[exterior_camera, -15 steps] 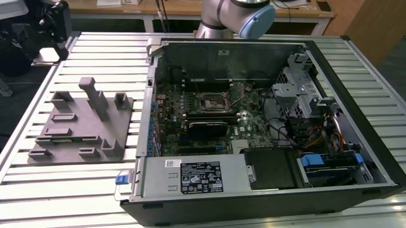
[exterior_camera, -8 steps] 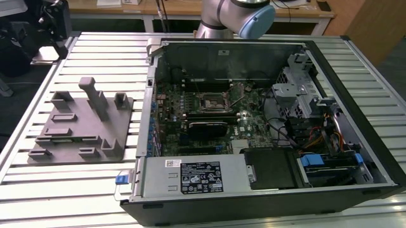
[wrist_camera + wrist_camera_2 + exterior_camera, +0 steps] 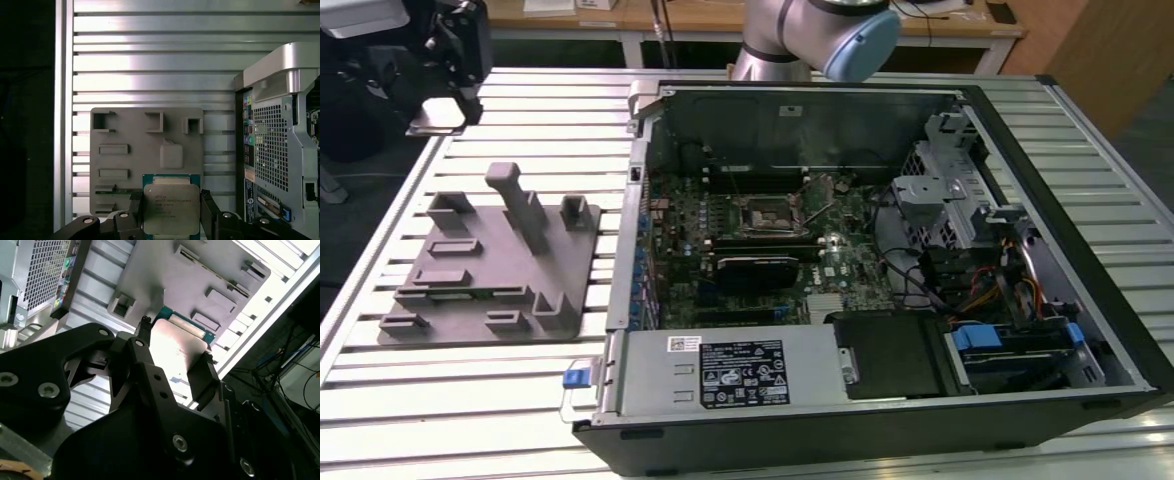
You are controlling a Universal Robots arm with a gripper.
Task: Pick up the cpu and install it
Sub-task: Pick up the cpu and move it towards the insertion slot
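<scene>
Two black, angular metal fingers (image 3: 136, 207) are pinched on the cpu (image 3: 171, 212), one on each of two opposite edges, so the gripper (image 3: 171, 200) is closed on the chip. The cpu is a single flat square. Its top is a dull, silvery-grey plate with rounded corners, and a thin green board shows around the rim. In the second wrist view the gripper (image 3: 175, 342) carries it tilted. The plate of the cpu (image 3: 175, 352) is washed bright by glare there, and a strip of teal shows along one edge.

Beyond the chip lies one matte grey moulded fixture (image 3: 125, 160), a rounded rectangle. It carries three open-sided raised pockets in a row, one tall post with a rounded-square top and several shallow slot-shaped recesses.

In the exterior view this fixture (image 3: 467, 290) sits on the ribbed aluminium table (image 3: 520, 400), just beside the one open computer case (image 3: 1067, 230), on the exterior view's left of it. The table is made of long parallel slats with dark grooves between them.

The case is black sheet metal with a grey interior and lies with its open side up. Inside it is a green motherboard with one black square socket (image 3: 771, 213) in a metal frame near its middle. The first wrist view shows the perforated grille on the rear of the case (image 3: 280, 125).
</scene>
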